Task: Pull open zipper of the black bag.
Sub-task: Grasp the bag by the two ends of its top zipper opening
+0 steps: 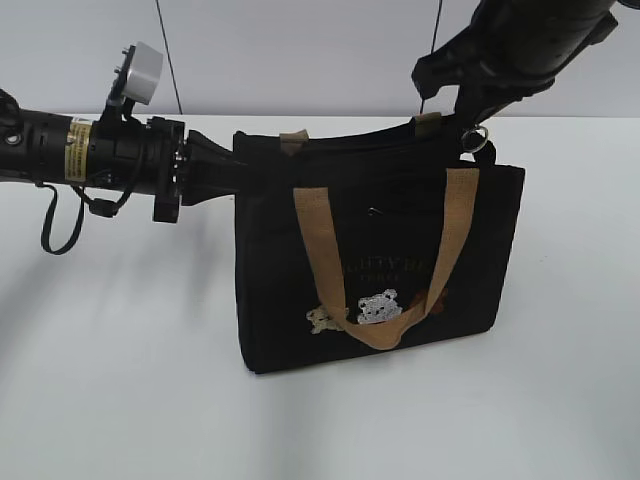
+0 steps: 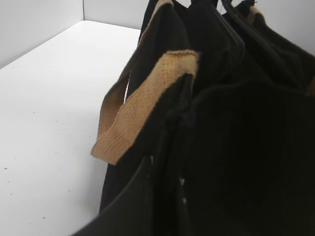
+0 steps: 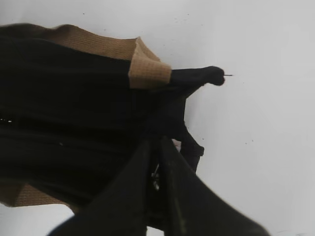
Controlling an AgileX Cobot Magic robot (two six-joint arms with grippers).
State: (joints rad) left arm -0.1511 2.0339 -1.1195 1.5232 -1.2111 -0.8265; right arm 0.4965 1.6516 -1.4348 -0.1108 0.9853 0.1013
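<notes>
1. Standing upright on the white table [image 1: 120, 380], the black bag [image 1: 280, 300] sits a little right of centre in the exterior view, its near tan handle [image 1: 455, 230] looping down the front over a white bear patch [image 1: 378, 306].
2. Along the bag's top edge runs the zipper [image 1: 330, 150], a dark line that is hard to follow against the black fabric; a small silver ring [image 1: 478, 138] shows at the top right corner.
3. The left gripper [image 1: 228, 170] reaches in from the left and meets the bag's top left corner. Its jaws appear pressed nearly together on the fabric, though the left wrist view shows only dark cloth and a tan strap end [image 2: 142, 105], so the exact bite cannot be made out.
4. The right gripper [image 3: 156, 169] comes down from above at the top right corner, its jaws pressed together. Something small and pale glints between the tips; whether it is the pull tab cannot be told.
5. Risks, as judgements:
   - If the right jaws hold only fabric or nothing, the pull would slide off and the slider would stay put.
   - If the left hold is shallow, the bag could drag or tip toward the pulling side instead of the zipper running.
   - The far handle lies close to the zipper line and could snag.
</notes>
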